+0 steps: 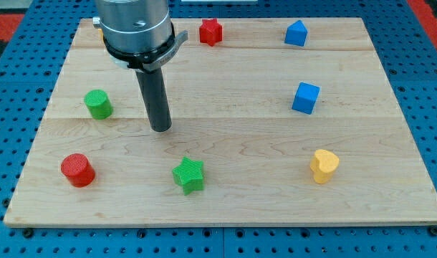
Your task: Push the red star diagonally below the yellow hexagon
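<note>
The red star [210, 31] lies near the board's top edge, just right of the arm's body. A sliver of a yellow block [98, 27] peeks out at the left of the arm's body near the top left; most of it is hidden and its shape cannot be made out. My tip [160, 130] rests on the board left of centre. It is well below and to the left of the red star and touches no block.
A green cylinder [98, 104] lies left of my tip, with a red cylinder [77, 170] at the bottom left. A green star [188, 175] lies below my tip. Two blue blocks [296, 33] [305, 97] lie at the right. A yellow heart-like block [324, 165] lies at the bottom right.
</note>
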Robot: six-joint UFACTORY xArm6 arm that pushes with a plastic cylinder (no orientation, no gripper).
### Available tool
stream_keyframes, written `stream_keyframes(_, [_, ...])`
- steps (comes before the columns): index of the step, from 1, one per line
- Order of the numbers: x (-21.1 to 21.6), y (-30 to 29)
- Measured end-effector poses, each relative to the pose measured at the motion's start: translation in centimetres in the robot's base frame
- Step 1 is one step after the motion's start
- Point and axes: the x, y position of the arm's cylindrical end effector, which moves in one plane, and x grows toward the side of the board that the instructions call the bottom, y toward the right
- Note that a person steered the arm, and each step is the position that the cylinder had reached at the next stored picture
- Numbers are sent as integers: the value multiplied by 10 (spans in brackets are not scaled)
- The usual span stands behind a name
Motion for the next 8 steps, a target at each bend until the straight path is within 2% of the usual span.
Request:
stream_keyframes(1, [0,18])
stream_keyframes(3, [1,13])
stream_keyframes(5, [1,32])
stream_keyframes(6, [-31,51])
stream_keyframes(8, [-193,131])
